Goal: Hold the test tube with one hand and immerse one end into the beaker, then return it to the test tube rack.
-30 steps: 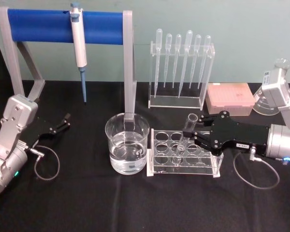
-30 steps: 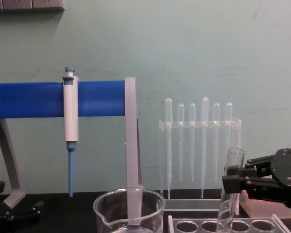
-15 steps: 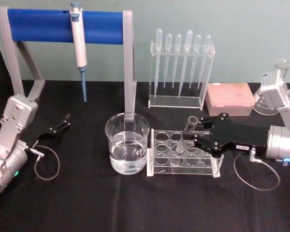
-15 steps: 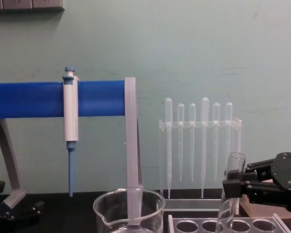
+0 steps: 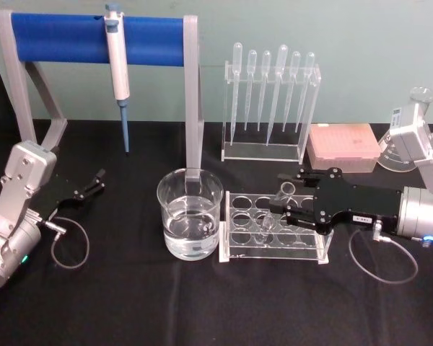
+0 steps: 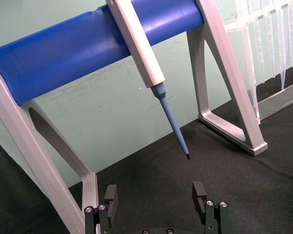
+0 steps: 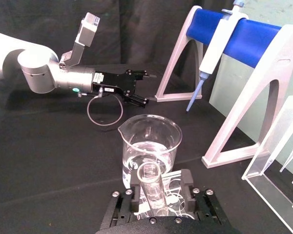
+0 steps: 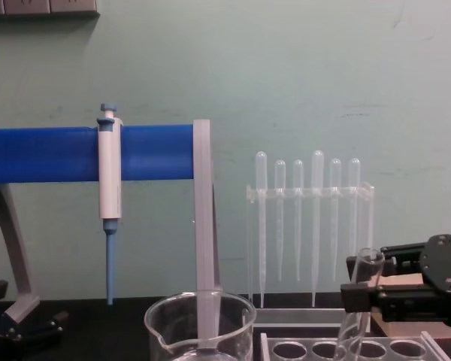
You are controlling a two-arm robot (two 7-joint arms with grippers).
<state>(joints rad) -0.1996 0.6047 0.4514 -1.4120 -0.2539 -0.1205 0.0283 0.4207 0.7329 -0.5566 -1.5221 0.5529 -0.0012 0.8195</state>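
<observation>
Right gripper: opening around the test tube, low end in the clear rack, long axis tilted, rim leaning away from the beaker. Beaker just beside the rack, toward the robot's left. Left gripper: parked well apart, fingers spread.

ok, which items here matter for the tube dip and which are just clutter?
In play: test tube, right tool releasing it, beaker, tube rack.

Clutter: micropipette on blue stand, pipettes, pink box, idle left tool.
</observation>
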